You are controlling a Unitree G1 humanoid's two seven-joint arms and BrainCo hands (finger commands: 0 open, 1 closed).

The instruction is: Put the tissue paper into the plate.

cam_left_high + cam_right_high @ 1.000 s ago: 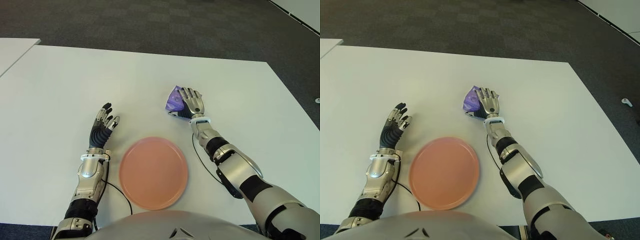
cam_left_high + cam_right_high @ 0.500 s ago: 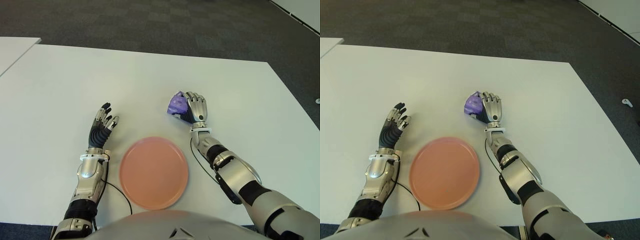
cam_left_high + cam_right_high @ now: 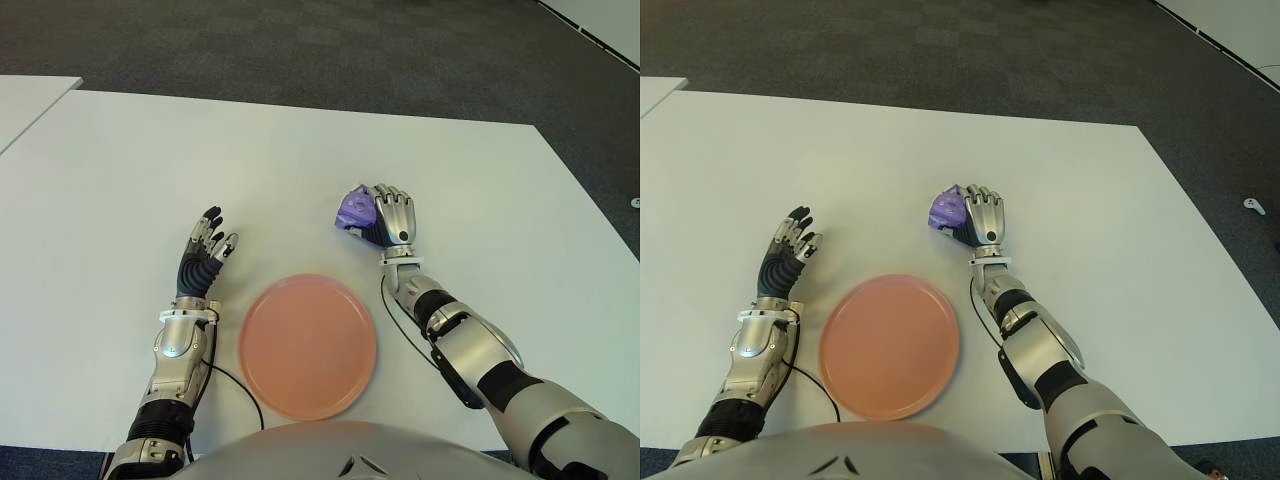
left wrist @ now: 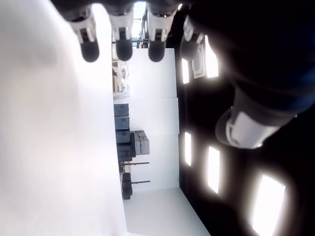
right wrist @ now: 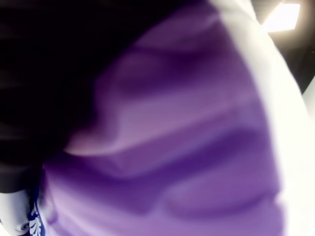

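Note:
A purple tissue packet (image 3: pixel 353 208) is gripped by my right hand (image 3: pixel 385 215), fingers curled round it, just above the white table (image 3: pixel 120 170) and beyond the plate's right side. In the right wrist view the purple packet (image 5: pixel 187 147) fills the frame against the palm. The round pink plate (image 3: pixel 307 345) lies flat near the table's front edge, with nothing on it. My left hand (image 3: pixel 205 255) shows to the left of the plate, fingers stretched out and holding nothing.
A black cable (image 3: pixel 240 385) runs along the table by the plate's front left. Dark carpet (image 3: pixel 300 50) lies beyond the far edge. Another white table's corner (image 3: pixel 30 95) shows at the far left.
My right hand has closed round the purple packet and raised it off the table, tipping the wrist upright. The left hand and plate have not moved.

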